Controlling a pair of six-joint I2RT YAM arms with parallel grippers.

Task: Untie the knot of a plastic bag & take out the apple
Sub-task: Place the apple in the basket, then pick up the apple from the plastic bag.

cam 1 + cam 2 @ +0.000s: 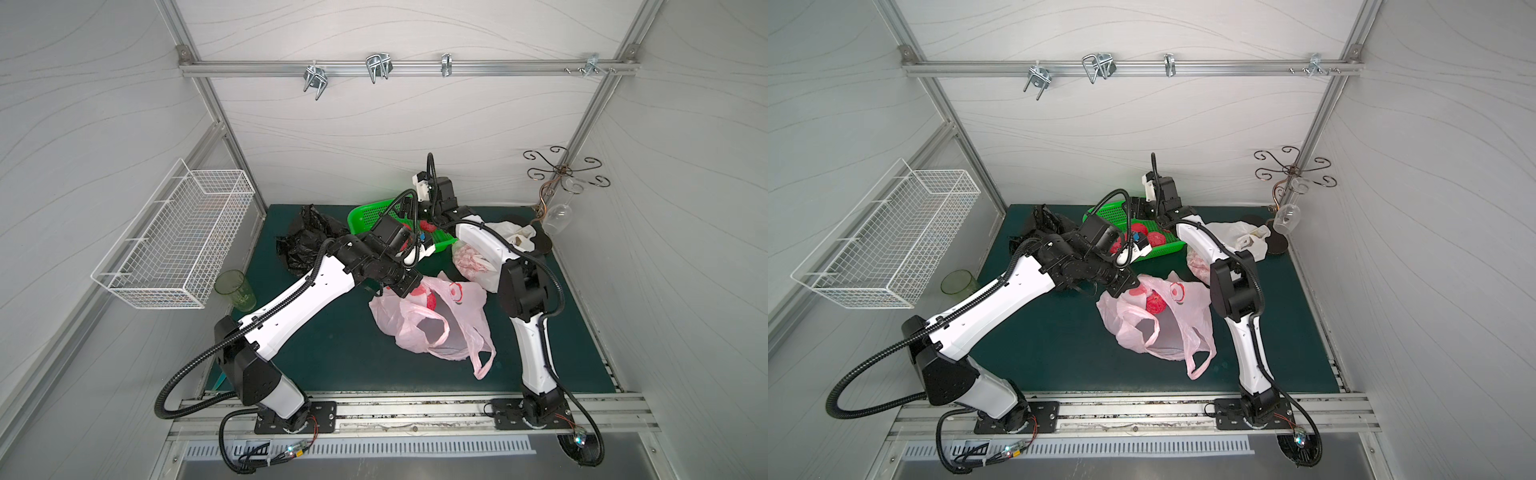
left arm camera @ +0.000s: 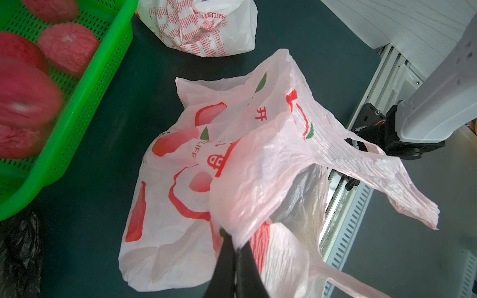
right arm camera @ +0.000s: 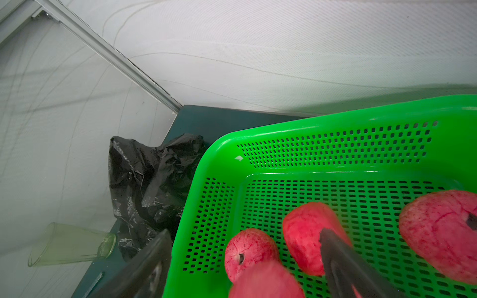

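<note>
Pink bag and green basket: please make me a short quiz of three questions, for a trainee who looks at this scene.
1. True or false: the left gripper is shut on the pink bag.
2. The loose apples lie in: A the wire basket; B the green basket; C the cup.
3. Fill in: above the green basket, the right gripper has its jaws ____.

Key: 1 true; 2 B; 3 open.
</note>
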